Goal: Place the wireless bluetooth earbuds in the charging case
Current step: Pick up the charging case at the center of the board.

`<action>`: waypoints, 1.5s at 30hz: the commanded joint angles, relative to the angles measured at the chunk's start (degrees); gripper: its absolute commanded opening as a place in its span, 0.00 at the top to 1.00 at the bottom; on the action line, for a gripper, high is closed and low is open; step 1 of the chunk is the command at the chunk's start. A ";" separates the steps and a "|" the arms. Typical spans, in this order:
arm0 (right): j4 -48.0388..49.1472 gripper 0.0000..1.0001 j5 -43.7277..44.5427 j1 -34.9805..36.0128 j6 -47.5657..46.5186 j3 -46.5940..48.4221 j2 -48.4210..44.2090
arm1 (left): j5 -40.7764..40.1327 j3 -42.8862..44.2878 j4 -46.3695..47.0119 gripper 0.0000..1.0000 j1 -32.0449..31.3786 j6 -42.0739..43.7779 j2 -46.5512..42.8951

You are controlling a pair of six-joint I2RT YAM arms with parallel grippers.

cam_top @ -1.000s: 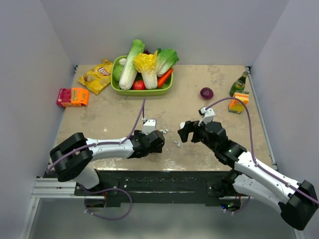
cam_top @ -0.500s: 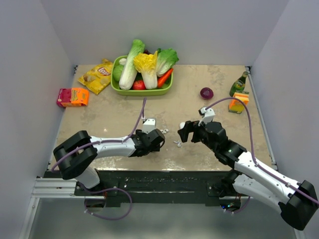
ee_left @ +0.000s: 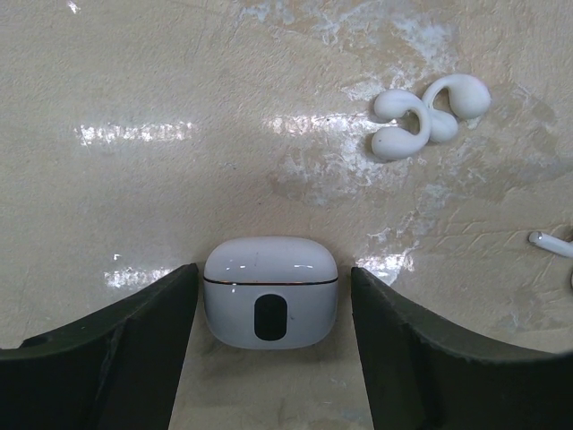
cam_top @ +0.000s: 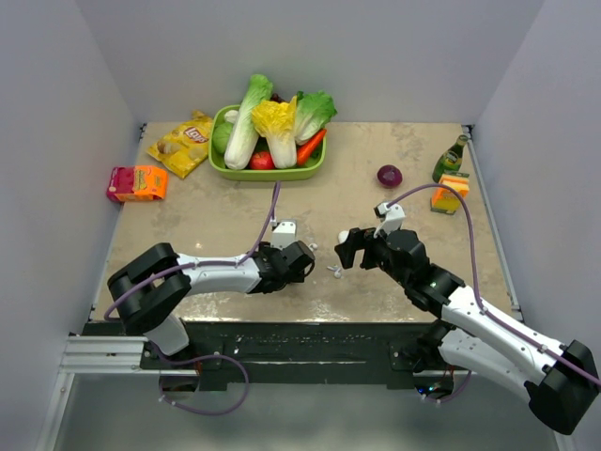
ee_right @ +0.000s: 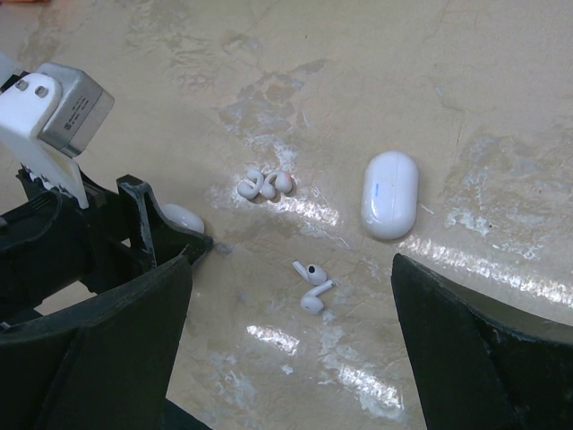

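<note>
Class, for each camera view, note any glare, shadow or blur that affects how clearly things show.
Left wrist: bright glare patches on the table; the white case is sharp, the dark fingers at the bottom edge slightly soft. Right wrist: glare streaks near the stemmed earbuds, which stay distinct. Top external: even light, but those earbuds are only tiny specks.

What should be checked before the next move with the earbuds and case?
1. The case sits between the fingers of the left hand: ok.
2. Left hand gripping it: not ok, gaps show.
3. The case opened: not ok, it is shut.
4. The stemmed earbuds lie free on the table: ok.
5. The right hand open and empty: ok.
6. Correct case chosen, given a second case nearby: cannot tell.
</note>
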 commanded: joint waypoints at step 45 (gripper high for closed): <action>2.69 0.04 0.83 0.01 0.35 -0.01 -0.68 | 3.51 -2.01 -7.95 0.34 -2.43 -2.89 2.28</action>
